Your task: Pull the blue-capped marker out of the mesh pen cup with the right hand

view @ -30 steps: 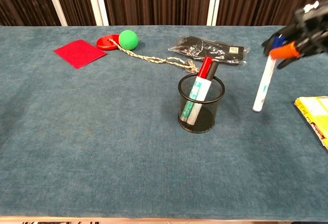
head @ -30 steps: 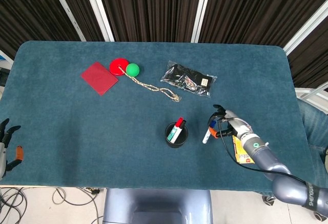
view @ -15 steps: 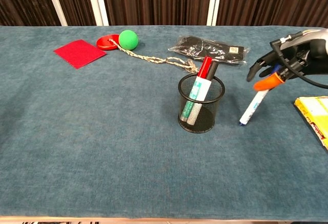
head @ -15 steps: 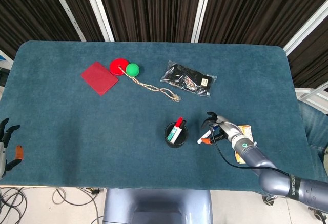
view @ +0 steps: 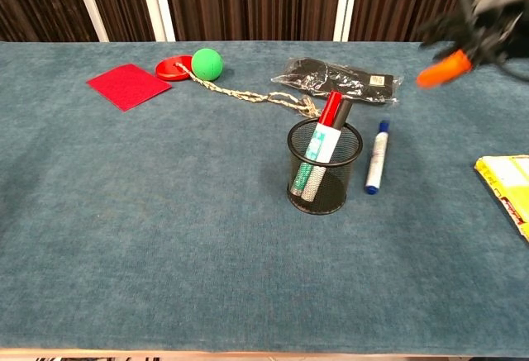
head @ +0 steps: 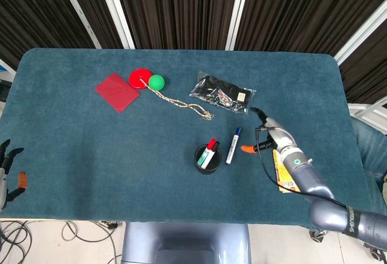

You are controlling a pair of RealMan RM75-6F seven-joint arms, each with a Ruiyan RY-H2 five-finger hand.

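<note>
The blue-capped marker (head: 231, 145) (view: 377, 157) lies flat on the blue cloth just right of the black mesh pen cup (head: 208, 158) (view: 324, 167), with its blue cap toward the back edge in the chest view. A red-capped marker and another pen still stand in the cup. My right hand (head: 269, 136) (view: 475, 35) hovers to the right of the marker, raised off the table, fingers apart and holding nothing; it is blurred in the chest view. My left hand (head: 7, 167) hangs off the table's left edge, fingers apart.
A yellow packet (head: 284, 170) (view: 506, 186) lies under my right forearm. Behind the cup are a black bagged item (head: 222, 93), a rope (head: 181, 103), a green ball (head: 156, 81), a red disc (head: 140, 77) and a red card (head: 117, 92).
My right hand let go of the blue-capped marker, which now lies on the cloth beside the cup. The hand has risen and moved back to the right.
</note>
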